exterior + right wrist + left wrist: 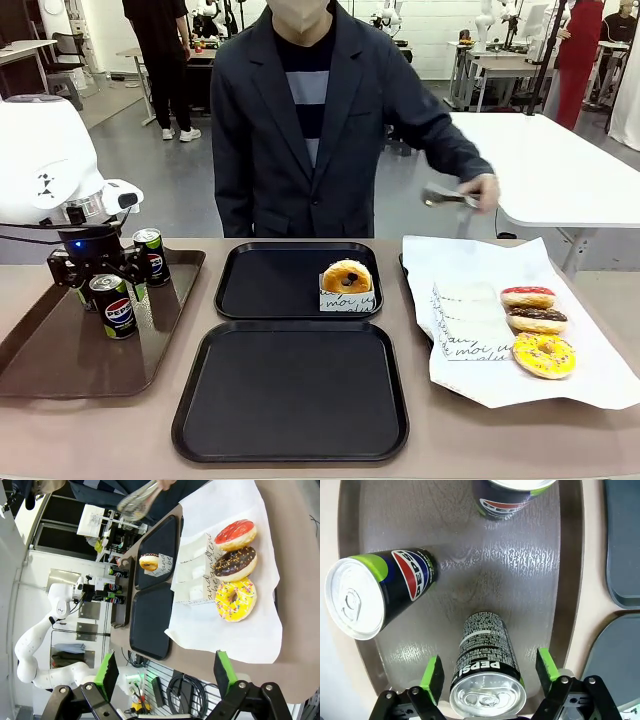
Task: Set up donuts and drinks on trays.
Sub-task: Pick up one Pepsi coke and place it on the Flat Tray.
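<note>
Pepsi can (485,660), straddled
We are holding left pincer (490,672) open around it; right pincer (165,672) is hanging open.

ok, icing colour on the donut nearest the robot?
Yellow with sprinkles; that donut is clearest in right wrist view.

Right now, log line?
left gripper open astride can on brown tray | right gripper open | boxed donut on far black tray | person holding tongs

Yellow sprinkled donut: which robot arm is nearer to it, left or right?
Right. The right arm hangs, jaws open, near the white paper, the donut close ahead. The left arm, jaws open around a Pepsi can, is over the brown tray, beyond both black trays.
</note>
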